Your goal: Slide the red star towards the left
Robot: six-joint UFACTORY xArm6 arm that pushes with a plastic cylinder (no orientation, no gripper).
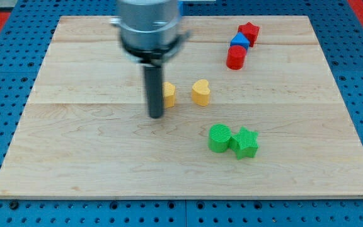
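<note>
The red star (249, 31) lies near the view's top right on the wooden board (80, 145). A blue block (239, 43) touches it on its lower left, and a red cylinder (236, 57) touches the blue block below. My tip (155, 115) rests on the board left of centre, far to the lower left of the red star. A yellow block (168, 94) sits just right of the rod, partly hidden by it.
A yellow heart (200, 92) lies right of the yellow block. A green cylinder (219, 138) and a green star (246, 142) touch each other at the lower right of centre. Blue pegboard (5, 44) surrounds the board.
</note>
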